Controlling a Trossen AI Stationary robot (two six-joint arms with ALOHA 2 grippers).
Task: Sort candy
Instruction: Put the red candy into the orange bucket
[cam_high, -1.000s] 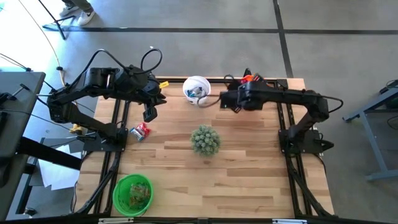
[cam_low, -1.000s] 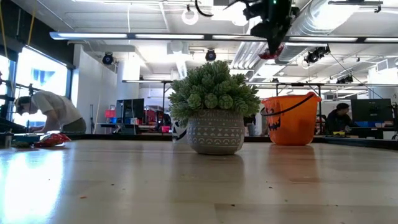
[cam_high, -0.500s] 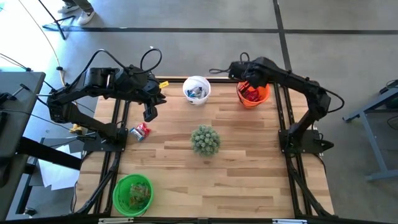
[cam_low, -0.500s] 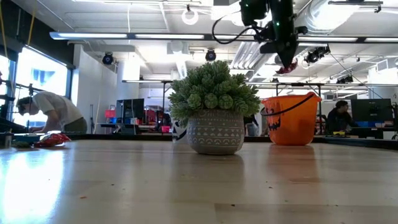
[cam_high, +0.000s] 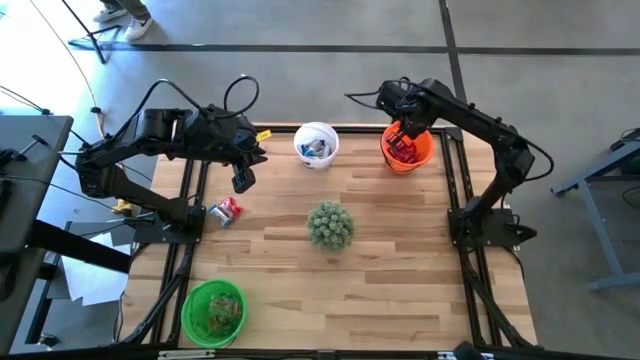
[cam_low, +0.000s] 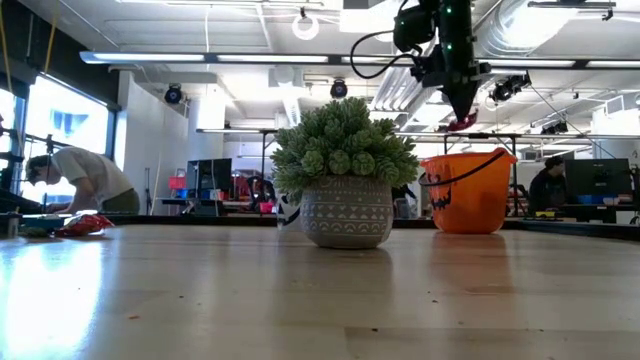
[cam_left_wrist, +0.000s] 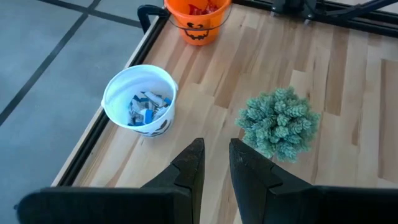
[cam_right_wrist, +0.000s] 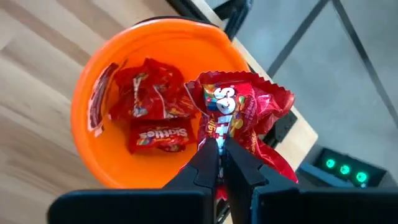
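My right gripper (cam_right_wrist: 221, 149) is shut on a shiny red candy packet (cam_right_wrist: 239, 109) and hangs over the orange bucket (cam_high: 408, 150) at the table's far right; the low view shows the packet (cam_low: 462, 123) just above the bucket's rim (cam_low: 467, 155). Several red packets (cam_right_wrist: 152, 134) lie inside the bucket. My left gripper (cam_left_wrist: 216, 163) hovers empty over the far left of the table, its fingers a narrow gap apart. The white bucket (cam_high: 316, 143) holds blue-and-white candies (cam_left_wrist: 146, 107). A loose red packet and a blue-and-white one lie on the table at the left. My right gripper pinches the red packet's crumpled lower edge (cam_right_wrist: 214, 134) between its two fingers. The fingers point down from above. The packet is lifted clear, over the orange bucket's opening.
A potted green spiky plant (cam_high: 330, 224) stands mid-table. A green bucket (cam_high: 213, 312) with small candies sits at the near left corner. Bare wood lies between plant and near edge. A person (cam_low: 85, 180) bends over in the room behind the table.
My right gripper has carried the red packet from beside the white bucket toward the table's right edge, to above the orange bucket, and has come down toward its rim. It stays shut on the packet.
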